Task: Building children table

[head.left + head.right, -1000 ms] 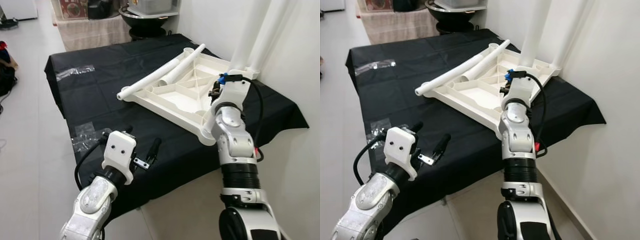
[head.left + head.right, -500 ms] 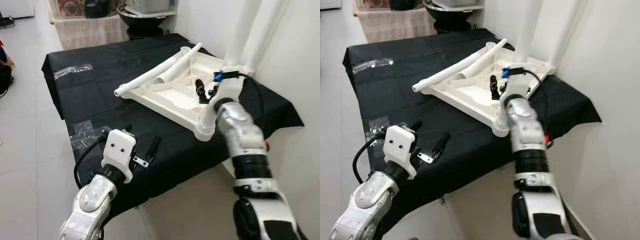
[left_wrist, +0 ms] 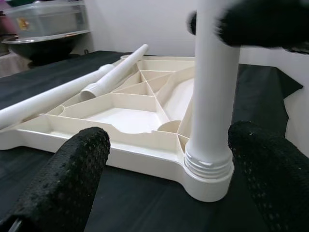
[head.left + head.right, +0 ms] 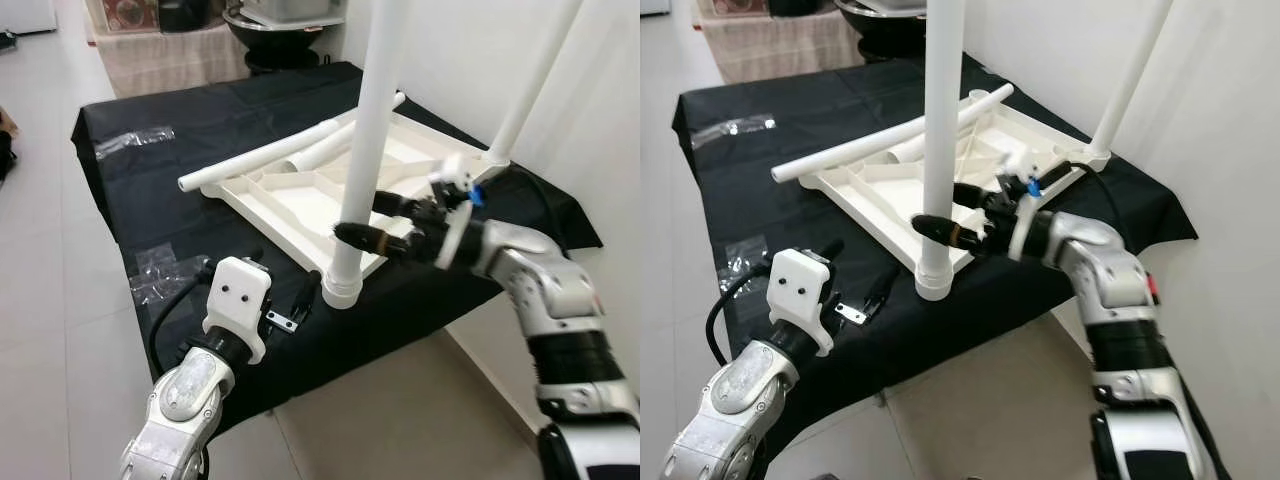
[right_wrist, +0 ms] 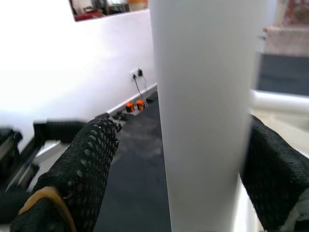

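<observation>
1. Worktop (image 4: 150,190) under black cloth, beside white wall.
2. White tabletop (image 4: 300,200) upside down on cloth, ribbed underside facing up.
3. Near-corner leg (image 4: 365,130), white tube, upright in near corner socket of tabletop, just by worktop's front edge.
4. Far-corner leg (image 4: 530,85) upright at corner by wall, w/ slight lean.
5. 2 loose legs: long one (image 4: 260,160) across tabletop's far edge, one end jutting over cloth; shorter one (image 4: 345,140) just beside it, leaning on the rim.
6. Right gripper (image 4: 362,222) reaching in from right, low on near-corner leg, just above socket; fingers (image 4: 375,240) either side of tube. Right wrist view: leg betw. the 2 pads, not clamped on it.
7. Left gripper (image 4: 285,290) over cloth just left of that socket, not touching leg; fingers spread wide, nothing between. Left wrist view: socket & leg base straight ahead.
8. Clear tape patches (image 4: 130,142) on cloth at left, far & near.
9. Storage bin & dark bowl (image 4: 285,22) on stand beyond worktop.
</observation>
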Robot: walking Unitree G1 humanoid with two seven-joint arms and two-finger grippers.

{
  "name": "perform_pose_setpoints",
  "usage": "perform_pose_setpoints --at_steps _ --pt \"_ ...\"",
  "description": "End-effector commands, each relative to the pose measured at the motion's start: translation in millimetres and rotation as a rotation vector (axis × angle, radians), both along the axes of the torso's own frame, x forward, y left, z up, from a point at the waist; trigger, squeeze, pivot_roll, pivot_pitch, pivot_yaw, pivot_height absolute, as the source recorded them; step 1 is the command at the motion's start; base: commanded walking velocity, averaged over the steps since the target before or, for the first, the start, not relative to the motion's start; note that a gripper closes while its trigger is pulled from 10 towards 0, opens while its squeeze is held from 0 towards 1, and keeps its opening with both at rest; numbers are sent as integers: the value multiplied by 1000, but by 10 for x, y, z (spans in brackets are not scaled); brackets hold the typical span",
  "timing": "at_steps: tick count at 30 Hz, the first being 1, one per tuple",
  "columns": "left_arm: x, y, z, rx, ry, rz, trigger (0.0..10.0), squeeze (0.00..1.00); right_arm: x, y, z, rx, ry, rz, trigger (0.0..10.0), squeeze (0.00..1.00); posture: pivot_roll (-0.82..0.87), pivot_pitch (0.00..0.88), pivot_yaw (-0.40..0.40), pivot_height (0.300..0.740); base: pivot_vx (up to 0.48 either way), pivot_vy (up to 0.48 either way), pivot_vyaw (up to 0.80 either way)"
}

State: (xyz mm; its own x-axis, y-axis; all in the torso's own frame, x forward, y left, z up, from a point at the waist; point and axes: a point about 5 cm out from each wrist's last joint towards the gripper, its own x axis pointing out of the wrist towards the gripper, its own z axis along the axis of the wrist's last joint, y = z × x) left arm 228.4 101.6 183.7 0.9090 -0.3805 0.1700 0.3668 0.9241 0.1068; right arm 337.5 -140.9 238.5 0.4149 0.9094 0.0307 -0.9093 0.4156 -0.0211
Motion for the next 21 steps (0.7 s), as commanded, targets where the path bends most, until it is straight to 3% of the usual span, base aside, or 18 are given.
perform_pose_setpoints --at_steps 1,2,5,6,8,9,13,15,16,18,19,20,21 --pt "-16 11 -23 13 6 0 10000 0 46 117 19 -11 -22 22 10000 0 35 57 -82 740 0 0 0" --pt "-23 12 -21 8 6 -1 10000 0 88 234 40 -11 -38 34 10000 0 37 56 -81 740 0 0 0" --pt "-28 12 -21 6 6 -2 10000 0 109 329 54 -5 -44 46 10000 0 37 56 -81 740 0 0 0" --pt "-34 8 -24 6 6 -2 10000 0 116 427 63 15 -45 58 10000 0 38 49 -84 740 0 0 0" --pt "-34 8 -24 6 6 -2 10000 0 116 427 63 15 -45 58 10000 0 38 49 -84 740 0 0 0" --pt "-38 3 -26 8 6 -2 10000 0 118 495 54 31 -46 65 0 0 41 47 -86 740 0 0 0" --pt "-38 9 -27 11 5 2 10000 0 201 547 19 44 -41 -45 0 0 42 43 -89 740 0 0 0" --pt "-38 14 -31 10 5 5 10000 0 375 448 -33 28 -11 -308 0 0 37 41 -89 740 0 0 0" --pt "-38 14 -31 10 5 5 10000 0 375 448 -33 28 -11 -308 0 0 37 41 -89 740 0 0 0" --pt "-34 11 -40 9 7 3 10000 0 527 225 -171 -60 52 -652 0 0 29 41 -79 740 0 0 0" --pt "-34 11 -40 9 7 3 10000 0 527 225 -171 -60 52 -652 0 0 29 41 -79 740 0 0 0" --pt "-31 10 -44 8 8 2 10000 0 565 146 -230 -106 68 -762 0 0 26 41 -79 740 0 0 0" --pt "-31 10 -44 8 8 2 10000 0 565 146 -230 -106 68 -762 0 0 26 41 -79 740 0 0 0"
